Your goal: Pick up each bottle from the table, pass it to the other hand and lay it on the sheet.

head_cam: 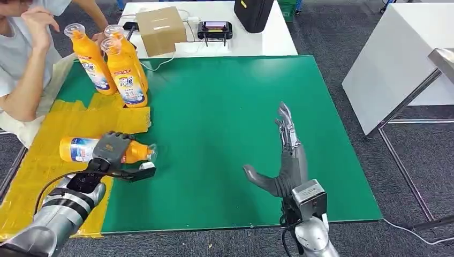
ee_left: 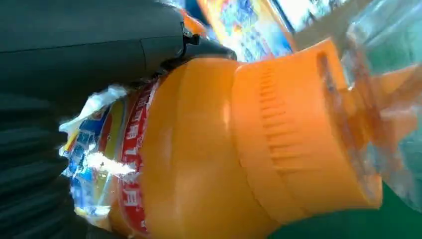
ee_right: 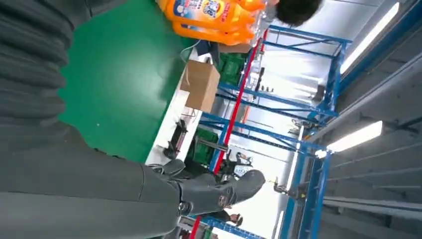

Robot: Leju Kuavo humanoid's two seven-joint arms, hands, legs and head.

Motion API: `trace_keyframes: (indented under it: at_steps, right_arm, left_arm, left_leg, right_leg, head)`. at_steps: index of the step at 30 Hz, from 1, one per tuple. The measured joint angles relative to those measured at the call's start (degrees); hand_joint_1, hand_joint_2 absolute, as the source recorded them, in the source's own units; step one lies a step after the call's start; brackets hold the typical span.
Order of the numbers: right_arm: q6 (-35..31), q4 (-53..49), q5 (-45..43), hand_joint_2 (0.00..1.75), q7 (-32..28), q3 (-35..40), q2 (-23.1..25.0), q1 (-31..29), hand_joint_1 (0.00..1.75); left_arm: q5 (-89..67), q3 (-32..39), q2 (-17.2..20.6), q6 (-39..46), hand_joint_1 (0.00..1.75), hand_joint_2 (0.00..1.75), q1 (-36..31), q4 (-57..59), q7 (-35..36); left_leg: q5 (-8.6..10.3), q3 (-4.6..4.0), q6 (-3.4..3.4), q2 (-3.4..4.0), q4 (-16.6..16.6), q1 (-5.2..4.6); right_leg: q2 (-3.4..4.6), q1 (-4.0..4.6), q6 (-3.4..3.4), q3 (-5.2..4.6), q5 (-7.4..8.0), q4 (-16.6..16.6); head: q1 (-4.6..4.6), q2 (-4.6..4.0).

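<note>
An orange bottle (head_cam: 77,150) is held sideways in the air, its body above the yellow sheet (head_cam: 32,182) and its capped neck reaching over the green mat (head_cam: 225,107). My left hand (head_cam: 113,152) grips it around the shoulder, fingers wrapped over the top. The left wrist view shows the bottle (ee_left: 209,149) close up, with my left hand (ee_left: 89,45) pressed against its label. My right hand (head_cam: 286,155) hovers open above the mat's front right, fingers straight and thumb out, holding nothing. Three more orange bottles (head_cam: 126,75) stand upright at the back left.
A person sits at the far left with a hand near the standing bottles. Behind the mat, a white table carries a cardboard box (head_cam: 160,29), a black device (head_cam: 215,29) and a black bag (head_cam: 252,13). Another white table (head_cam: 396,59) stands to the right.
</note>
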Motion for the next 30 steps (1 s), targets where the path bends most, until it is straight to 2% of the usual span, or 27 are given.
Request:
trace_keyframes:
  at_steps: [1, 13, 21, 26, 28, 30]
  right_arm:
    - [0.0, 0.0, 0.0, 1.75, 0.0, 0.0, 0.0, 0.0, 0.0]
    - [-1.0, 0.1, 0.7, 1.75, 0.1, 0.0, -0.9, 0.4, 0.0]
    - [-2.4, 0.5, 2.6, 1.75, 0.5, 0.0, -1.1, 1.3, 0.0]
    - [-6.7, 0.5, 6.4, 1.75, 0.0, -0.4, -1.1, 2.9, 0.0]
    - [-7.9, 0.4, 7.9, 1.75, 0.0, -0.8, -1.1, 3.4, 0.0]
    - [-9.4, 0.3, 9.8, 1.75, 0.0, -1.0, -1.1, 4.1, 0.0]
  left_arm:
    - [0.3, 0.0, -0.2, 0.1, 0.0, 1.75, -0.7, 1.7, 0.1]
    - [9.7, 6.2, -2.6, 5.9, 0.0, 1.75, -1.8, 9.2, -2.1]
    - [12.1, 9.4, -3.6, 16.0, 0.0, 1.75, 0.4, 9.3, -4.6]
    - [22.8, 14.7, -5.2, 18.9, 0.0, 1.75, 3.4, 5.1, -11.0]
    - [25.2, 16.1, -5.5, 18.7, 0.0, 1.75, 4.2, 3.5, -12.9]
    - [32.8, 17.9, -6.2, 16.6, 0.0, 1.75, 6.0, 0.0, -17.9]
  left_leg:
    - [-0.02, 0.02, -0.01, -0.11, 0.0, 0.0]
    - [-0.03, 0.39, -0.07, -0.23, 0.0, 0.04]
    - [-0.03, 0.35, -0.07, -0.22, 0.0, 0.02]
    - [-0.06, 0.27, -0.06, -0.22, 0.0, 0.02]
    - [-0.08, 0.26, -0.09, -0.22, 0.0, 0.02]
    - [-0.08, 0.25, -0.09, -0.22, 0.0, 0.02]
  right_leg:
    - [-0.12, 0.0, 0.01, 0.08, -0.02, 0.0]
    - [-0.13, 0.01, 0.07, 0.46, -0.14, 0.0]
    - [-0.12, 0.0, 0.08, 0.39, -0.13, 0.0]
    - [-0.12, -0.01, 0.08, 0.31, -0.14, 0.0]
    - [-0.11, 0.0, 0.08, 0.27, -0.14, 0.0]
    - [-0.11, 0.0, 0.08, 0.27, -0.14, 0.0]
  head:
    - [-0.02, 0.0]
    - [-0.04, 0.0]
    - [-0.02, 0.0]
    - [-0.04, 0.0]
    - [-0.04, 0.0]
    - [-0.04, 0.0]
